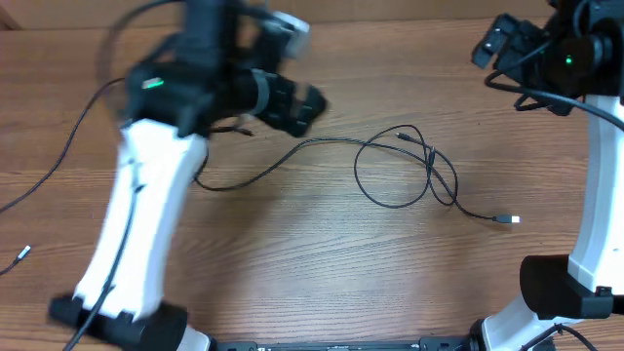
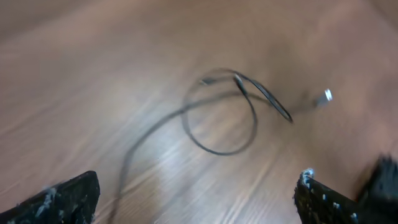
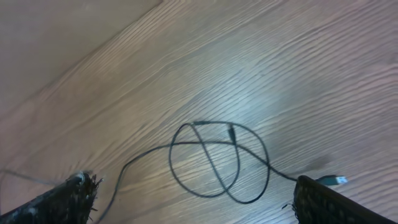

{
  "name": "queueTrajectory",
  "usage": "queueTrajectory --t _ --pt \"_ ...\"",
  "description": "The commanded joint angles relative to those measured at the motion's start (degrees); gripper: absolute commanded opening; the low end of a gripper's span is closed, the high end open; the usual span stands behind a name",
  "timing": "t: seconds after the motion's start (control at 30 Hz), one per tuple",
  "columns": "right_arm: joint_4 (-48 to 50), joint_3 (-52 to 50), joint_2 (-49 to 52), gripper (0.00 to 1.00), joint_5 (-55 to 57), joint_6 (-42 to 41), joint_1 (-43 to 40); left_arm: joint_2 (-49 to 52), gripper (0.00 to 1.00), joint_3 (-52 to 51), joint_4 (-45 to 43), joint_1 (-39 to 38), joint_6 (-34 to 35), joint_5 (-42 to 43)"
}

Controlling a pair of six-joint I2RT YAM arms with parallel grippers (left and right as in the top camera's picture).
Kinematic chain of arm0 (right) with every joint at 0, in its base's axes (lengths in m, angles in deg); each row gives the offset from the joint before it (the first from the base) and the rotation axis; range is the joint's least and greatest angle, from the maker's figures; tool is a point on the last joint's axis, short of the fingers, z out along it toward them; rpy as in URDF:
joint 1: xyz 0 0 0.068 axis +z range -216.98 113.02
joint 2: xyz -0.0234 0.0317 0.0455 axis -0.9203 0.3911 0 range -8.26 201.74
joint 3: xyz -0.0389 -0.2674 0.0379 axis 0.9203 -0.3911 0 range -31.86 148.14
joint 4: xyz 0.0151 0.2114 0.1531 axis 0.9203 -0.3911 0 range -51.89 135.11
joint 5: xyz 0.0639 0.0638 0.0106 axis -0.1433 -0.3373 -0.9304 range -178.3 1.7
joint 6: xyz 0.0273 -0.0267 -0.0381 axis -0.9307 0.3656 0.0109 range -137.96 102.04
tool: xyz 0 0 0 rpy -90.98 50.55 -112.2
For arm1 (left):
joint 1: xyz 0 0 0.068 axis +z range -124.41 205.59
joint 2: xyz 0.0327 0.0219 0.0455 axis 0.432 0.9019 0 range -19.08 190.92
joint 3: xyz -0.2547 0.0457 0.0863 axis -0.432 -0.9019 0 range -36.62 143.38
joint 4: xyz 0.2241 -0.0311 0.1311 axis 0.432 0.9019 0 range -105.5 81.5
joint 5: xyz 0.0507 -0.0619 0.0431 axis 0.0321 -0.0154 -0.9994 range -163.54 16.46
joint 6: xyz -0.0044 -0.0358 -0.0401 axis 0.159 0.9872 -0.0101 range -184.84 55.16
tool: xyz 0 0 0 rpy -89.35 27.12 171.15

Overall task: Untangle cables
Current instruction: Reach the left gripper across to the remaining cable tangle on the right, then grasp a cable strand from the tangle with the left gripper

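Note:
Thin black cables (image 1: 405,171) lie in crossing loops at the middle of the table. One strand ends in a pale plug (image 1: 509,220), and another runs left toward my left arm. My left gripper (image 1: 297,102) hovers up and left of the loops, open and blurred. The left wrist view shows the loops (image 2: 221,115) and pale plug (image 2: 326,96) ahead of the open left gripper (image 2: 196,202), with nothing between its fingers. My right gripper (image 1: 492,44) hangs open at the far right, well off the cables. The right wrist view shows the loops (image 3: 217,162) and plug (image 3: 339,180) just beyond the right gripper (image 3: 193,202).
A separate thin dark cord (image 1: 58,161) trails across the left of the wooden table (image 1: 312,283), and a small plug end (image 1: 21,255) lies near the left edge. The white arm bases stand at the front left (image 1: 127,244) and front right (image 1: 585,244).

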Motion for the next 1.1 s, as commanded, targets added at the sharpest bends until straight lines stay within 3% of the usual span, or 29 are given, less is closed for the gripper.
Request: queueTrajectory --t 0.0,0.1,0.2,0.5,0.7,0.9,1.07 --pt "0.11 -0.33 0.09 1.0 -0.74 0.44 -0.52 7.3 1.0 -0.44 -1.64 -6.01 -3.82 -1.27" --pt "0.09 -0.74 0.09 1.0 -0.74 0.44 -0.52 13.46 0.98 -0.44 -4.72 -9.57 -3.76 -1.53" --pt "0.11 -1.53 0.09 1.0 -0.72 0.44 -0.52 18.78 0.89 -0.44 -9.01 -12.13 -0.66 -2.12" --pt "0.11 -2.08 0.09 1.0 -0.7 0.46 -0.52 30.03 0.87 -0.44 -15.87 -15.41 37.81 -15.41" --pt "0.11 -2.08 0.09 1.0 -0.7 0.48 -0.52 34.51 0.87 -0.44 -17.94 -15.41 60.63 -15.08" --pt "0.11 -2.08 0.09 1.0 -0.55 1.92 -0.52 37.2 0.76 -0.44 -25.66 -15.91 62.9 -8.0" --pt "0.11 -2.08 0.09 1.0 -0.5 1.95 -0.52 38.82 0.76 -0.44 -27.34 -17.27 65.51 -8.39"
